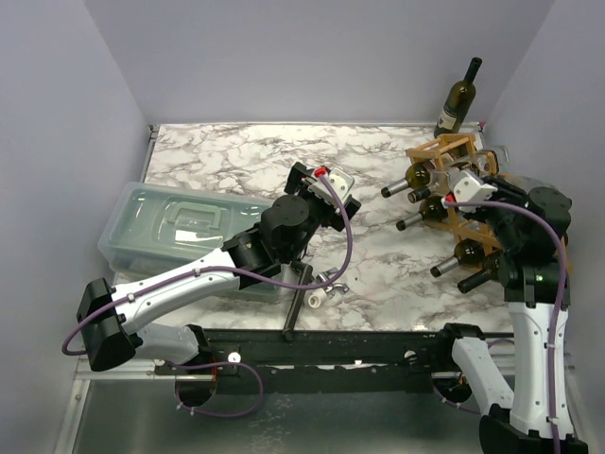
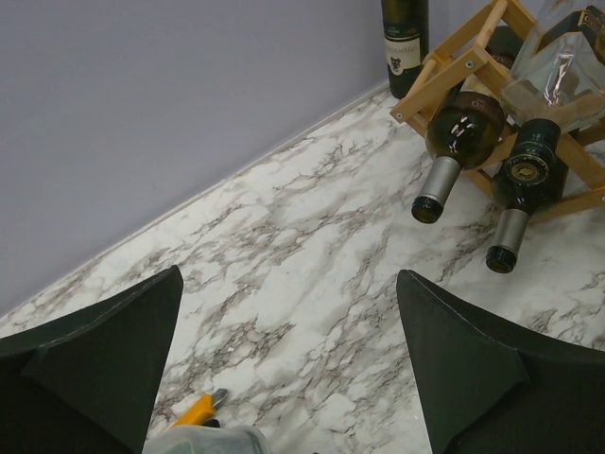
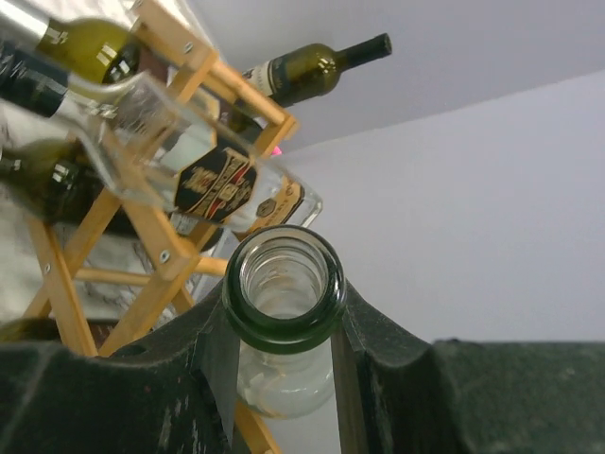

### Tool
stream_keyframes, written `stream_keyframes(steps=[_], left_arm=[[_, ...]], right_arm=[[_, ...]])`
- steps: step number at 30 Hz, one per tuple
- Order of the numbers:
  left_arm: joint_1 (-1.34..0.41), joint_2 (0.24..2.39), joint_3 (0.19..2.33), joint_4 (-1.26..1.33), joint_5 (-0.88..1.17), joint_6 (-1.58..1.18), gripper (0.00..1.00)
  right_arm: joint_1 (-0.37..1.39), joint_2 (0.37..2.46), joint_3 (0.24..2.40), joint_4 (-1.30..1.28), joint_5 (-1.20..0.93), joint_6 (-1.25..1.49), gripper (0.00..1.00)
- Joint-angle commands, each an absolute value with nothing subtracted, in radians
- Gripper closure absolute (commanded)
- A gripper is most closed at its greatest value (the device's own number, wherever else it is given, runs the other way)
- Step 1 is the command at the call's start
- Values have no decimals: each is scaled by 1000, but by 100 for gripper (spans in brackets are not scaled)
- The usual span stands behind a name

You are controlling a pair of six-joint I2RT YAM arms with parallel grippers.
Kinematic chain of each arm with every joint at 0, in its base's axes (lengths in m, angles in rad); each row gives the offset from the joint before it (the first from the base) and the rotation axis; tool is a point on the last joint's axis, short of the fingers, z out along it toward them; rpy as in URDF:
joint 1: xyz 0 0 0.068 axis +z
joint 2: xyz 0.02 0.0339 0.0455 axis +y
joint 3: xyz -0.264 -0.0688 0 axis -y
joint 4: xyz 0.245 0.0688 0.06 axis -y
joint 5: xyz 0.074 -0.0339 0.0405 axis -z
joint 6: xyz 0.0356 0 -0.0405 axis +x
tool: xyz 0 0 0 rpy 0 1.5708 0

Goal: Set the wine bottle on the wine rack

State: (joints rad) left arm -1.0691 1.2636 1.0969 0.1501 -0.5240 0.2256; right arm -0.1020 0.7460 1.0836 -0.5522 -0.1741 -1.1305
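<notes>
Right wrist view: the right gripper [image 3: 284,364] pinches the wine bottle [image 3: 284,340] at its neck, probably to aim it into the wine rack [image 3: 161,248]; the left gripper [image 2: 288,284] stands wide and empty.

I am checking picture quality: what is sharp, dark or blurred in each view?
Top external: soft even light, wine rack sharp. Left wrist: left claw almost black, detail lost. Right wrist: wine bottle mouth sharp, bottles at top left soft.
</notes>
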Motion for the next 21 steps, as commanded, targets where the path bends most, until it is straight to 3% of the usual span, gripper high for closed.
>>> stream_keyframes(steps=[1, 21], left_arm=[[-1074, 1273, 1082, 167, -538, 225, 4], [-1074, 1299, 1081, 169, -547, 244, 4]], right_arm=[[-99, 661, 1017, -517, -201, -1356, 100], [-26, 470, 787, -872, -198, -1647, 100]])
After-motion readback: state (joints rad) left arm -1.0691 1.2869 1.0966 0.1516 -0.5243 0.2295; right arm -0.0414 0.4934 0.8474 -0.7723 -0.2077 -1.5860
